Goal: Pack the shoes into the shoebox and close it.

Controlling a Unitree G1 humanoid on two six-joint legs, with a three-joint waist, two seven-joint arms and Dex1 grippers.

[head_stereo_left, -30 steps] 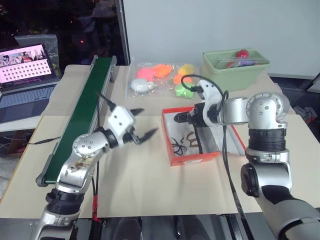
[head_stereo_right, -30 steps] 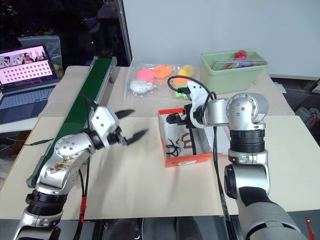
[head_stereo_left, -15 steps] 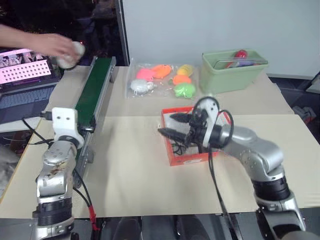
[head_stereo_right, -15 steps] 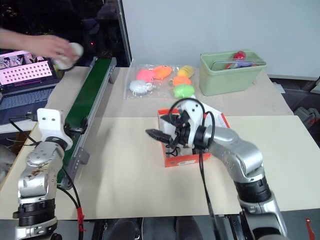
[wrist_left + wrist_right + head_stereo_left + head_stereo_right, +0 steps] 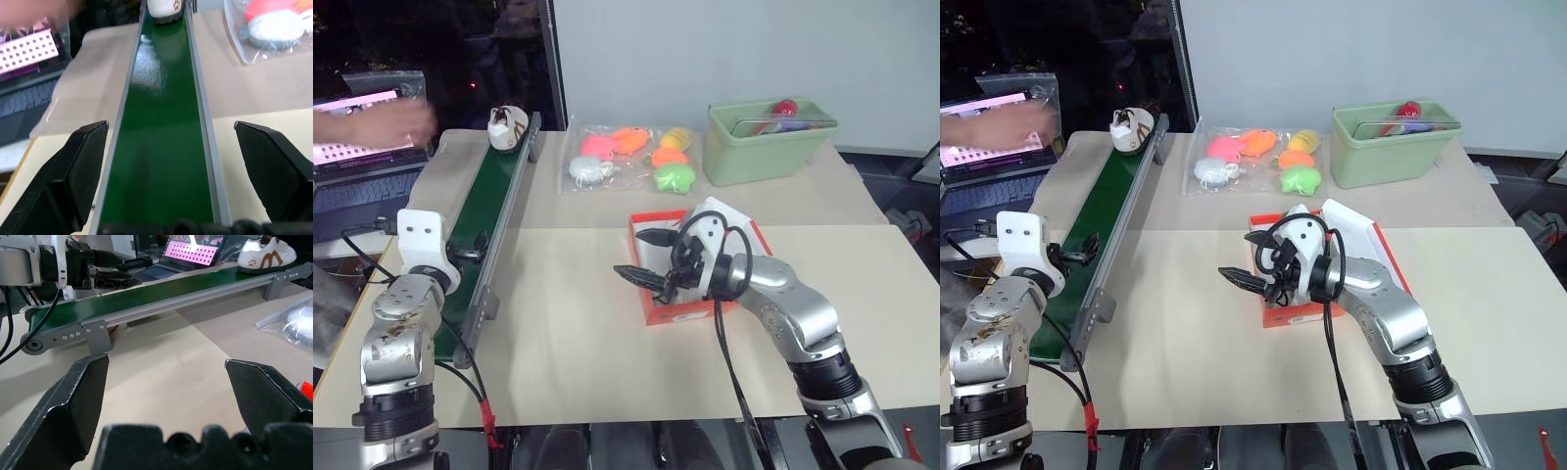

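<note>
Right now we have both end effectors spread wide and empty: the left end effector (image 5: 168,142) sits at the near end of the belt (image 5: 489,201), sighting up it, and the right end effector (image 5: 644,257) hangs at the near-belt edge of the box (image 5: 697,311). One shoe (image 5: 506,126) stands at the belt's far end; the box lies to the belt's right, lid open, with dark laces showing inside, though we cannot tell how much of a shoe is there. Our worry is timing: if the shoe rides down the belt faster than the left fingers close, it may slip past or tip off the belt's side. A person's hand (image 5: 382,123) just left of the belt's far end could also cross our reach. The right arm's cable loops over the box and might snag the lid when we close it. The worktop (image 5: 578,343) under the belt is pale beige board; a laptop (image 5: 357,181) sits left of the belt, a bag of toys (image 5: 631,157) and a green bin (image 5: 771,137) to its right, against a white wall.
</note>
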